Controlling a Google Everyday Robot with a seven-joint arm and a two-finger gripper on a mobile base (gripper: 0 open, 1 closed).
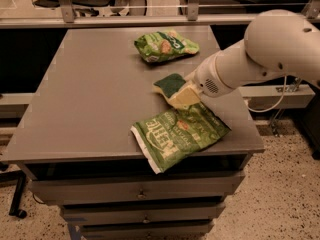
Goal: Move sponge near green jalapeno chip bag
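The sponge (171,84), dark green on top with a pale yellow body, rests tilted on the table, close behind the far edge of the green jalapeno chip bag (177,134). That bag lies flat at the table's front right, with white block lettering and a white end seam toward the front. My gripper (186,95) reaches in from the right at the end of the white arm (250,59). It is opening at the sponge's right side and is mostly hidden by the wrist and the sponge.
A smaller, puffier green bag (165,45) with a yellow-orange picture lies at the back of the grey table (90,94). The jalapeno bag overhangs the front edge slightly. A railing and chairs stand behind the table, and drawers sit below it.
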